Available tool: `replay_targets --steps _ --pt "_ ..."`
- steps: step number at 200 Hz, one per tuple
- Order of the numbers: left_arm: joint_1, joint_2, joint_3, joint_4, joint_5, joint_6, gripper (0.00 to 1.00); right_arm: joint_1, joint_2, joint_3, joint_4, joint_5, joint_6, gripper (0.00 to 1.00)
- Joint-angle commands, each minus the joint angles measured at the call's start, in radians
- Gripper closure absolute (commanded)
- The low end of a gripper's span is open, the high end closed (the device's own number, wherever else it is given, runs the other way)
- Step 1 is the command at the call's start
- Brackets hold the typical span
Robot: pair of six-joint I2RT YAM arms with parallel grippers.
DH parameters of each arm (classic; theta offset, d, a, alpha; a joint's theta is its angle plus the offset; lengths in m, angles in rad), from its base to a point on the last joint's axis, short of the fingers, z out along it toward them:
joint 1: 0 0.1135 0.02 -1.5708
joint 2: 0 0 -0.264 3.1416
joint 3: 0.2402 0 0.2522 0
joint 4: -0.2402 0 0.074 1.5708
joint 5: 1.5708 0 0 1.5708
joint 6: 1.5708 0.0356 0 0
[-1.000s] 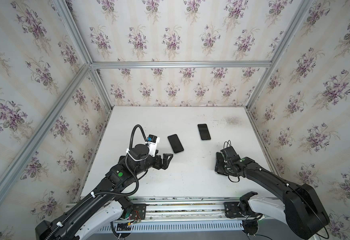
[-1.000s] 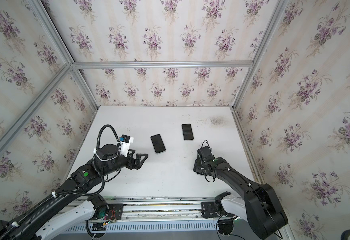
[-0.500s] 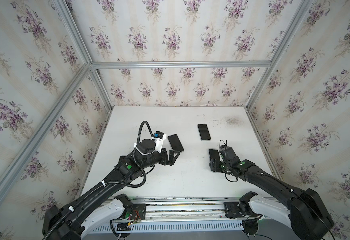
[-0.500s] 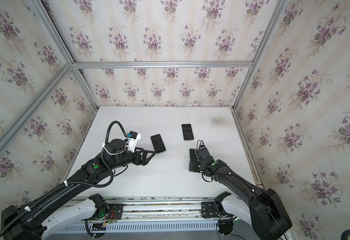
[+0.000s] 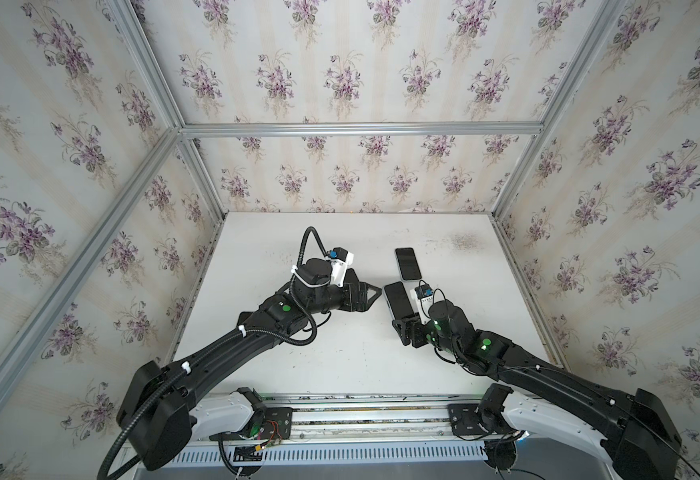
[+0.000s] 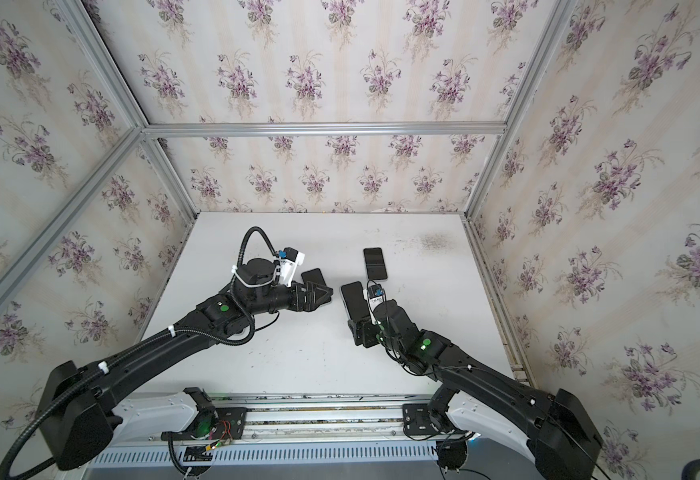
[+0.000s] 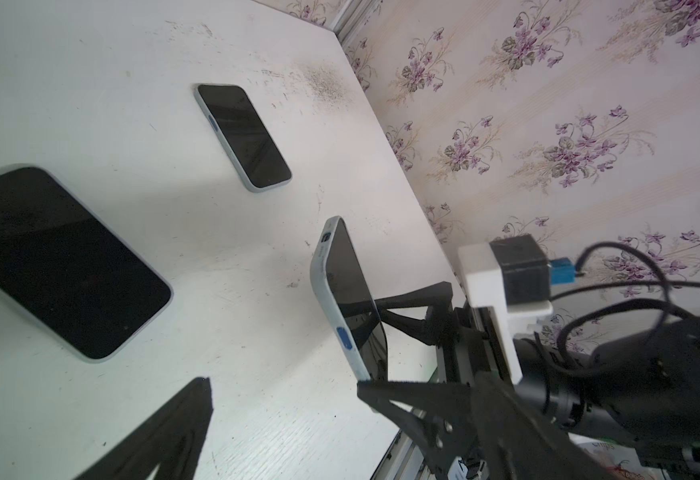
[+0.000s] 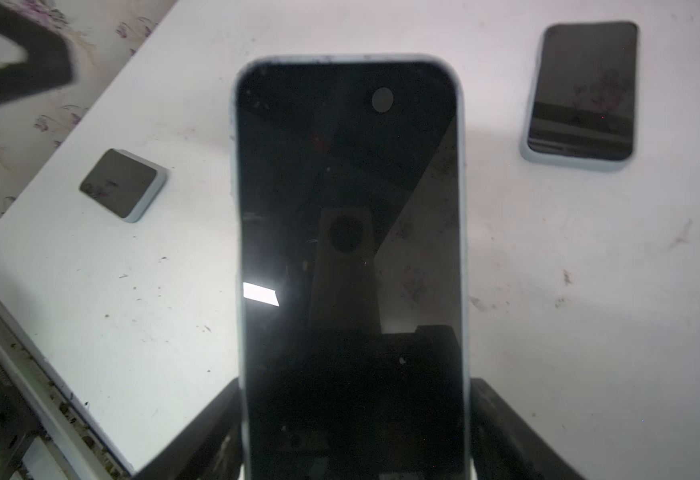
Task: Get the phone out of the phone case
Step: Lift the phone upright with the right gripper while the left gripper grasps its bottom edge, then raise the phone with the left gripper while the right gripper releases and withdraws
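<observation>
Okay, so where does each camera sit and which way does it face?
Top views: high over the robot's base, looking down across the table to the back wall; left arm and right arm show, left gripper open, right gripper holding a phone.
Left wrist: on the left arm, facing across the table at the right gripper; its own fingers show.
Right wrist: on the right arm, looking along the phone; its fingers flank it.
Shared: all four show that phone.
</observation>
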Motion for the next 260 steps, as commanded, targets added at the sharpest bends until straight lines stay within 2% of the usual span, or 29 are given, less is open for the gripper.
replay_targets --steps 1,28,63,90,118,141,151,205,260 --pt "0.000 0.034 0.014 0.074 0.045 -0.042 0.01 0.029 -0.007 0.020 0.097 0.057 -0.042 0.58" --pt "0.002 0.066 0.024 0.079 0.064 -0.066 0.06 0.053 -0.027 0.008 0.128 0.064 -0.044 0.59" --pt "0.007 0.104 0.024 0.100 0.104 -0.106 0.18 0.071 -0.044 0.007 0.137 0.061 -0.057 0.61" --pt "0.011 0.122 0.012 0.141 0.138 -0.135 0.34 0.076 -0.047 0.005 0.140 0.060 -0.064 0.63" --pt "0.014 0.132 0.003 0.179 0.170 -0.154 0.42 0.077 -0.038 0.005 0.142 0.052 -0.063 0.64" --pt "0.014 0.145 0.001 0.193 0.194 -0.164 0.44 0.079 -0.032 0.004 0.149 0.048 -0.063 0.65" --pt "0.014 0.147 0.000 0.193 0.195 -0.163 0.52 0.079 -0.032 0.006 0.152 0.045 -0.063 0.65" --pt "0.014 0.159 0.007 0.201 0.206 -0.167 0.69 0.081 -0.029 0.005 0.158 0.039 -0.063 0.67" --pt "0.017 0.152 0.007 0.193 0.199 -0.148 0.93 0.085 -0.036 -0.007 0.179 0.023 -0.069 0.68"
